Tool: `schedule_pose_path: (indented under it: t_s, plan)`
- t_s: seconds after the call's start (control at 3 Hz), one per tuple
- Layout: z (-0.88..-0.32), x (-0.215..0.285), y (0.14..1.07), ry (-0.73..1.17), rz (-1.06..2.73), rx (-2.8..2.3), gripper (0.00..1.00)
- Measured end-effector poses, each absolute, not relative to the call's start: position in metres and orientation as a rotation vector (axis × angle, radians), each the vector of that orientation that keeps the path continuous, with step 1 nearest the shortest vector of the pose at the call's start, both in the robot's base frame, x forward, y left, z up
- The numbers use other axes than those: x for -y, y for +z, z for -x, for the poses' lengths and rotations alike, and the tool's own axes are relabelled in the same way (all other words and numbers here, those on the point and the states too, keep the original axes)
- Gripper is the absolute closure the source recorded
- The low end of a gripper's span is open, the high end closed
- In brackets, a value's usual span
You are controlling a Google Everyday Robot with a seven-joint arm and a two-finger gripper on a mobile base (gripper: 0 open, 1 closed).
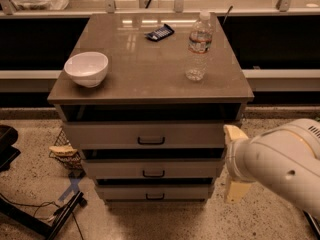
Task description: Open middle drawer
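Note:
The middle drawer point(120, 169) is a grey-beige front with a small black loop handle point(153, 173), and it is closed. It sits between the taller top drawer point(110, 134) and the narrower bottom drawer point(120, 192), both closed. My gripper point(234, 163) is at the end of the bulky white arm point(280, 166), just right of the cabinet's right edge at the height of the middle drawer. Its two cream fingers stand apart, one finger point(234, 133) above and one below, holding nothing. It is to the right of the handle and not touching it.
On the brown cabinet top point(145, 64) stand a white bowl point(86, 68), a plastic water bottle point(198, 46) and a dark blue packet point(159, 32). A wire basket point(64, 150) and black cables point(45, 211) lie on the floor at left. A counter ledge runs behind.

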State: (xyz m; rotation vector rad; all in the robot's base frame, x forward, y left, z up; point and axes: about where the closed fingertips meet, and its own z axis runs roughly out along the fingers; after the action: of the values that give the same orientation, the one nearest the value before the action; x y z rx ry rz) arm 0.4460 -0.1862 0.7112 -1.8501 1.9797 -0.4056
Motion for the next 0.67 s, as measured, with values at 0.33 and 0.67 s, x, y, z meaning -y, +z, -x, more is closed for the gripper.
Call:
schedule_pose_path:
  t_s: [0.33, 0.67]
  plan:
    - [-0.442, 0.189, 0.703, -0.417, 1.853, -1.992, 0.0]
    - [-0.442, 0.183, 0.693, -0.416, 1.84, -1.995, 0.0]
